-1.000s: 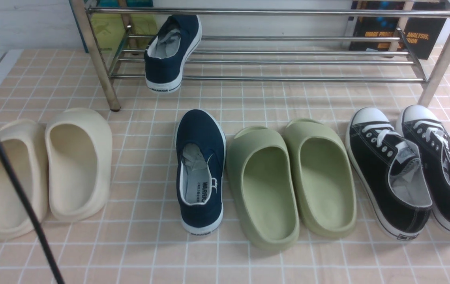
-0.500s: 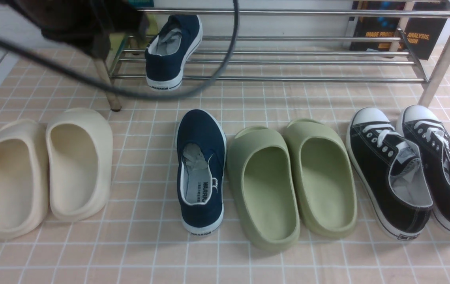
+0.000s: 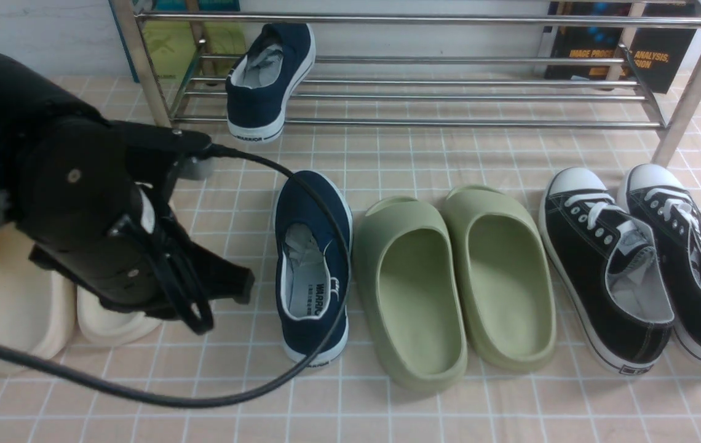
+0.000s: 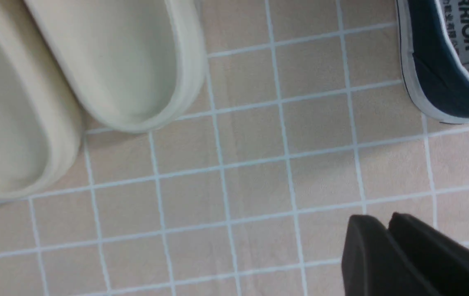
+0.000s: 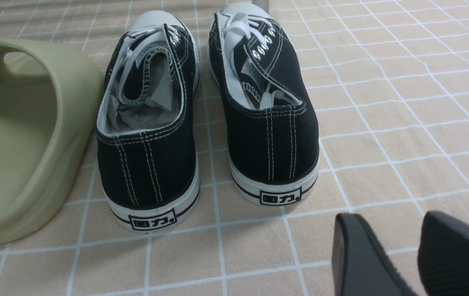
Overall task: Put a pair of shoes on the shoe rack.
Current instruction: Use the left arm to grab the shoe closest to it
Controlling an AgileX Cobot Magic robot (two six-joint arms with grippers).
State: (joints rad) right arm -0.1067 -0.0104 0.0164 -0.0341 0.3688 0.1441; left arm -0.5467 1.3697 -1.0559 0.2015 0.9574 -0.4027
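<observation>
One navy slip-on shoe [image 3: 267, 80] rests tilted on the left end of the chrome shoe rack [image 3: 449, 60], heel toward me. Its partner [image 3: 313, 264] lies on the tiled floor in front, toe toward the rack; its heel [image 4: 444, 82] shows in the left wrist view. My left arm [image 3: 80, 215] hangs low over the cream slides, left of that floor shoe. My left gripper [image 4: 386, 220] points at bare tiles, fingers together, holding nothing. The right gripper [image 5: 391, 220] stands open and empty behind the black sneakers' heels.
Cream foam slides [image 3: 12, 301] lie at the far left, partly under my left arm. Green slides [image 3: 455, 277] sit right of the floor navy shoe, black lace-up sneakers [image 3: 633, 264] further right. Books [image 3: 627, 55] lean behind the rack. A black cable [image 3: 301, 363] loops over the floor shoe.
My left arm has swung down from the rack's upper left corner to low over the cream slides. Neither navy shoe has moved.
</observation>
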